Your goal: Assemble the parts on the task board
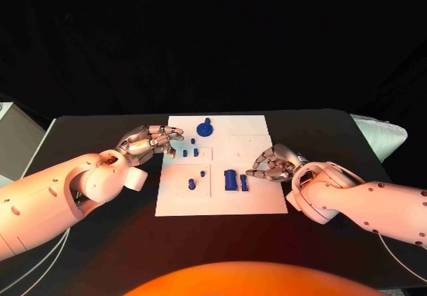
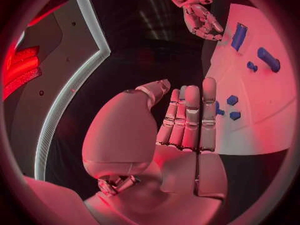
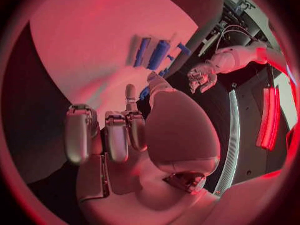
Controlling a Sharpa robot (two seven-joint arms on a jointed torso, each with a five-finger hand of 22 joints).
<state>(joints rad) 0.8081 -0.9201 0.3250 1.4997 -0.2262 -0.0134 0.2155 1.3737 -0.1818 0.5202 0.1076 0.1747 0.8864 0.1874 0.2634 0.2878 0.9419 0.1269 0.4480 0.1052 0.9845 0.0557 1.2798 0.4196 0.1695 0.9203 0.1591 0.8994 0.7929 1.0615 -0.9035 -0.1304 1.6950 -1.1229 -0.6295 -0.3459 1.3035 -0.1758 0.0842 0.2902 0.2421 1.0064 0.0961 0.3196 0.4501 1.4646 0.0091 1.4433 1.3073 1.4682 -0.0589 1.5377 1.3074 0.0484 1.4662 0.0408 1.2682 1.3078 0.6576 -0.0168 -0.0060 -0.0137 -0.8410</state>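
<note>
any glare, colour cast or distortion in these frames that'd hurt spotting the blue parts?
Head view: even light, blue parts crisp against the white task board, an orange glow low in the picture. Left wrist view: heavy red cast, fisheye bends the board edge, parts still readable. Right wrist view: same red wash, parts small and soft beyond the right hand.

Blk table (image 1: pixel 107 129) (task board (image 1: pixel 258 203) on it).

Black table (image 1: pixel 107 132) under my work area, dark backdrop behind it. White padded thing (image 1: pixel 384 135) off the table's far right corner. Pale object (image 1: pixel 16 139) at the left edge, beside the table; can't tell what it is.
</note>
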